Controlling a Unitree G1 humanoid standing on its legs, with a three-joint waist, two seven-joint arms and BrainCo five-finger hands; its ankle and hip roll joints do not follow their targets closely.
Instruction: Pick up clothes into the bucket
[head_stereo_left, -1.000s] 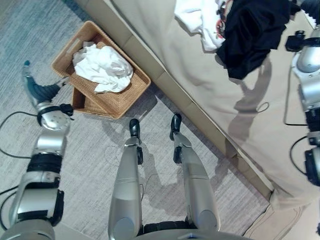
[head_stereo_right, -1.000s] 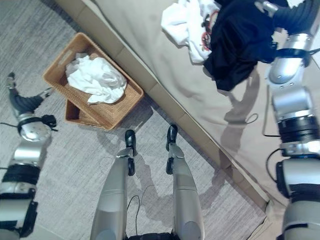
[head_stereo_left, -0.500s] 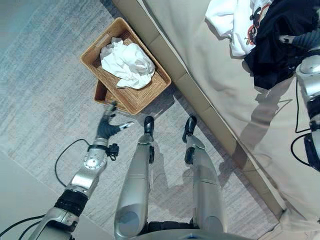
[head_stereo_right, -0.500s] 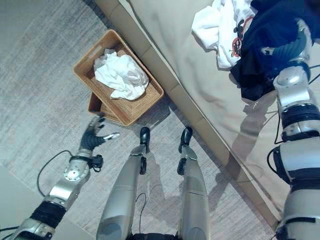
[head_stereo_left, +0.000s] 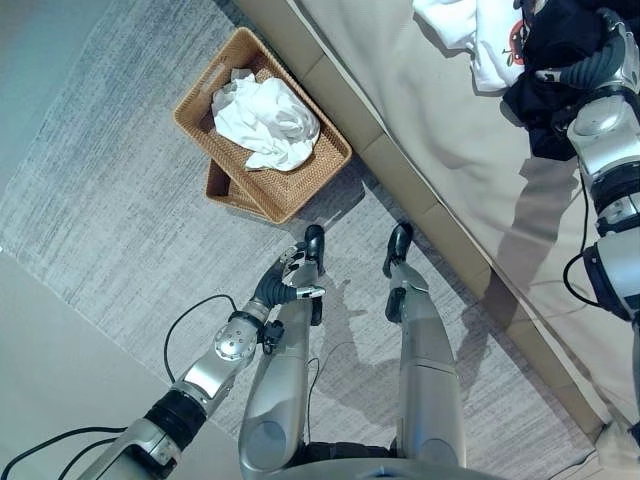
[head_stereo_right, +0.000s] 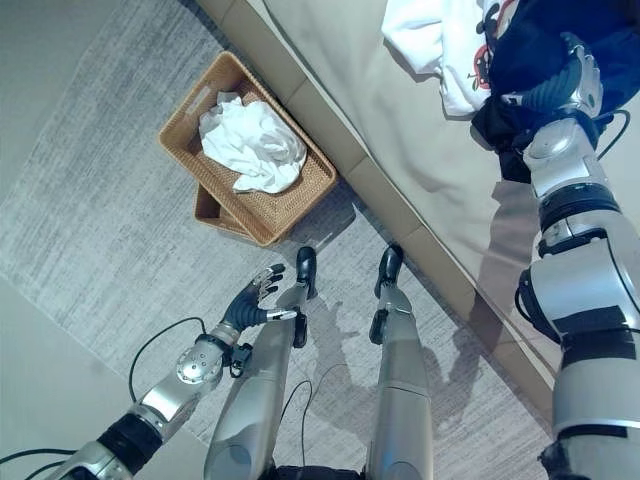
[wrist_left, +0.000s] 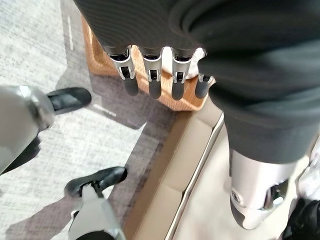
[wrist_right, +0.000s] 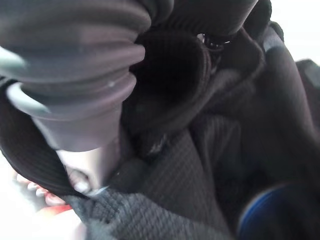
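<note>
Grey carpet (head_stereo_left: 90, 200), wicker basket (head_stereo_left: 300, 185) beside beige bed (head_stereo_left: 440, 130)

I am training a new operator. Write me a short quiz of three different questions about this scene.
1. True or false: the wicker basket holds a white garment.
2. The right hand is at which garment? A) black garment B) white T-shirt
3. Fill in: the left hand has its fingers ___ and holds nothing.

Key: 1 true; 2 A; 3 open.
</note>
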